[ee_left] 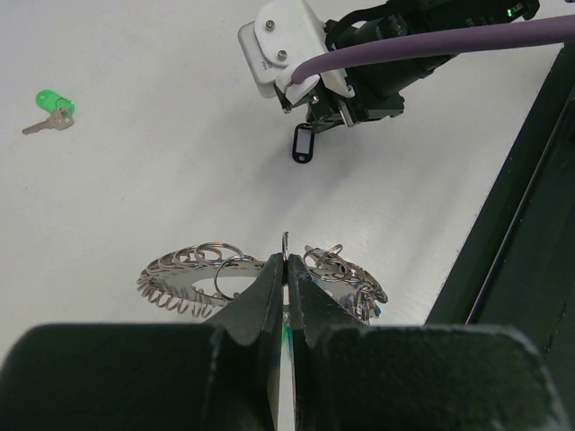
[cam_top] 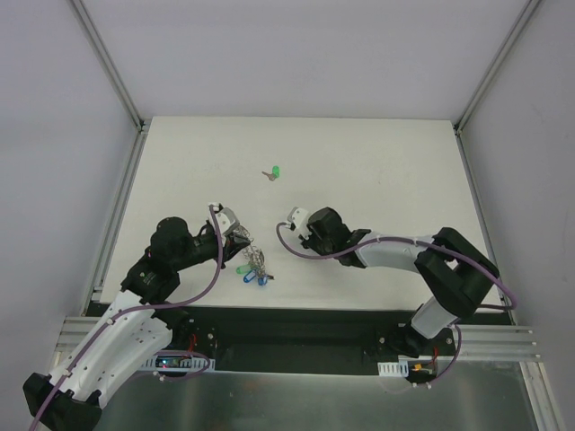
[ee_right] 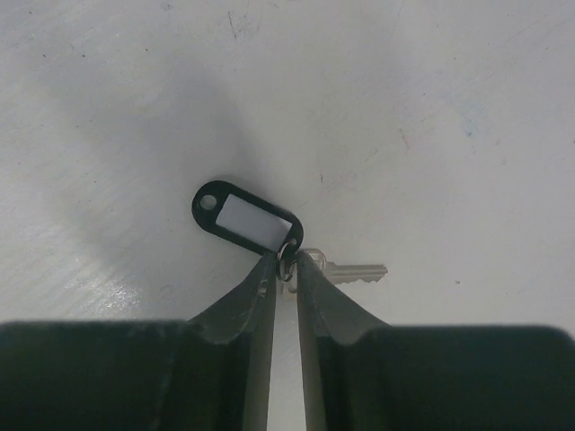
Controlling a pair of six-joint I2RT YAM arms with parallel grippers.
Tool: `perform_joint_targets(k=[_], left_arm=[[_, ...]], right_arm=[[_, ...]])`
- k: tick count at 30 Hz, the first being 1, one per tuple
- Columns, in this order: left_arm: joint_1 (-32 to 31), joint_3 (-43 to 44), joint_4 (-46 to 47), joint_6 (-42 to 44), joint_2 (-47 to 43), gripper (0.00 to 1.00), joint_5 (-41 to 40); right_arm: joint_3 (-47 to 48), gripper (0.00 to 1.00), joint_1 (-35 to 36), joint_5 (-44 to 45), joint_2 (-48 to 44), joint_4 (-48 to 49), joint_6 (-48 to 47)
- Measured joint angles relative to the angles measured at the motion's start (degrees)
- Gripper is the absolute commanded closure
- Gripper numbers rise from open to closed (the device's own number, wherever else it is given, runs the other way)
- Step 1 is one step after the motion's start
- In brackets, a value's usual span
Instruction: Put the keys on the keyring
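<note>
White bench [cam_top: 377, 162]. Left pincer [ee_left: 285, 262] clamped on keyring [ee_left: 180, 277] rim, near-left. Right pincer [ee_right: 286, 268] nearly closed, nipping black-tagged key [ee_right: 247, 220] by its loop, mid-bench. Judged light, stiff, slippery: best gripped at the loop.

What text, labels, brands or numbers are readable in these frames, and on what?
None readable.
The black key tag: its white label window is blank.
The white camera housing on the right arm: no marking visible.
The circuit board at the left arm's base: too small to read.
</note>
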Motion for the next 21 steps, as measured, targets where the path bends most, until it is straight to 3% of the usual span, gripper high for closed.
perform_joint_targets(k=[6,15,21], left_arm=[[0.02,0.00,0.02,-0.02,0.02,1.00,0.00],[0.37,0.11,0.00,-0.44,0.94,1.00,0.17],[0.37,0.20,0.02,-0.44,1.38,1.00,1.99]], right_arm=[[1.03,0.99,0.02,0.33,1.16,-0.42,0.13],[1.92,0.99,0.02,0.81,1.75,-0.48,0.37],[1.92,0.99,0.00,-1.46,-2.95,-3.61,0.57]])
